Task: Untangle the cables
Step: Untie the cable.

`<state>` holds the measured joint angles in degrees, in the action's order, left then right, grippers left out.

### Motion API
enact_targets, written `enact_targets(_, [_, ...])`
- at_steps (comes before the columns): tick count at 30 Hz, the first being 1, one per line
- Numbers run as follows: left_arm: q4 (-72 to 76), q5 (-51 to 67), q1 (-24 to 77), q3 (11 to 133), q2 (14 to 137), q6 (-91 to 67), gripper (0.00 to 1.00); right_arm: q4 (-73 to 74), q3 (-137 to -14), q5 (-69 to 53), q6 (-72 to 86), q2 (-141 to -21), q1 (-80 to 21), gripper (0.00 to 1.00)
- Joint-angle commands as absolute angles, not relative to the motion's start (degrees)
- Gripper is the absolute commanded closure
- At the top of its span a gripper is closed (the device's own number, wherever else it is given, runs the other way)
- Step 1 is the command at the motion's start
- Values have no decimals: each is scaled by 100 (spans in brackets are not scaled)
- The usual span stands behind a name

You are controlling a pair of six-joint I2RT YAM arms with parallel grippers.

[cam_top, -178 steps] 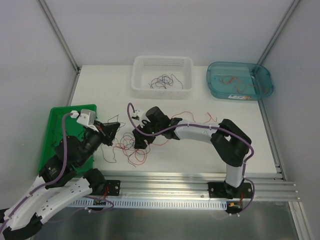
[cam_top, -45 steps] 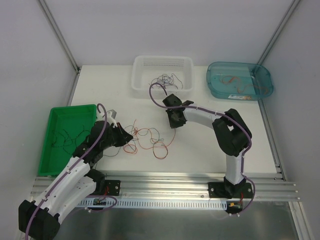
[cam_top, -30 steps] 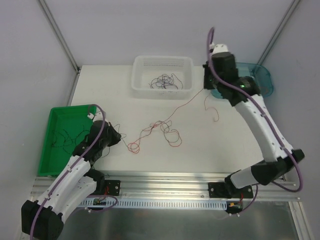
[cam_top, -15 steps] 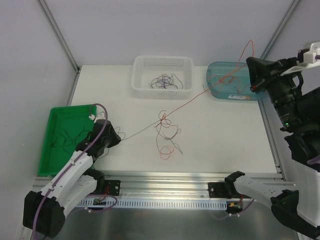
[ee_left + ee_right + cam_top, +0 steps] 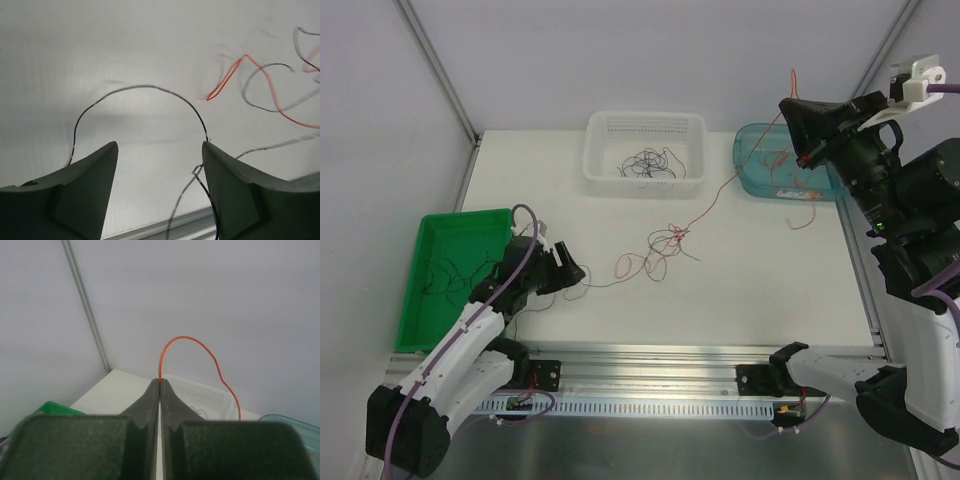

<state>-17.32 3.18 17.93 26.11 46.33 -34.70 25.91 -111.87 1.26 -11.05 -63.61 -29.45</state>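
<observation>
At the far left, a green tray (image 5: 460, 232) is set on the white surface (image 5: 750, 290), and thin dark wires (image 5: 450, 275) are seen lying inside it. Just to the right of the tray, the left pincer (image 5: 572, 275) is held low over the surface. In the left wrist view its fingers (image 5: 85, 170) are spread apart with nothing gripped, so it is released. A black cable (image 5: 150, 87) is laid on the surface in an arch just ahead of the two fingertips.

Near the middle of the surface, the cables (image 5: 665, 243) are gathered in a small loose tangle of red and orange loops, with a thin strand trailing left toward the left pincer. Behind the tangle, a white basket (image 5: 620, 186) is placed against the back edge, and dark curly wires (image 5: 648, 162) are held in it.

From the tangle, an orange cable (image 5: 720, 190) is drawn up and to the right. A blue tub (image 5: 750, 175) with orange strands (image 5: 782, 160) in it is set at the back right corner. Above it, the right pincer (image 5: 790, 105) is raised well off the surface and is clenched on the orange cable, whose free end is curled in a loop above the fingertips.
</observation>
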Motion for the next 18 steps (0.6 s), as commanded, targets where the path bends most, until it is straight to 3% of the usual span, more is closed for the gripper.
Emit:
enact_targets(1, [-1108, 1642, 1845, 3102, 4081, -3050, 28, 2558, -10743, -500, -573, -6284, -2927, 99])
enact_targets(4, [-618, 2301, 1951, 3287, 3763, -2953, 10, 2654, -10469, -922, -361, -6275, -2953, 99])
enact_targets(7, [-160, 2838, 2082, 3480, 3805, -3119, 3, 2707, -10099, -976, -264, -6232, -3067, 99])
enact_targets(12, [447, 2971, 2845, 3937, 4507, -3384, 3, 2848, -9669, -1019, -185, -6153, -3217, 99])
enact_targets(18, [1641, 2128, 4118, 4368, 5982, -3191, 7, 2821, -9308, -704, -18, -5933, -3357, 99])
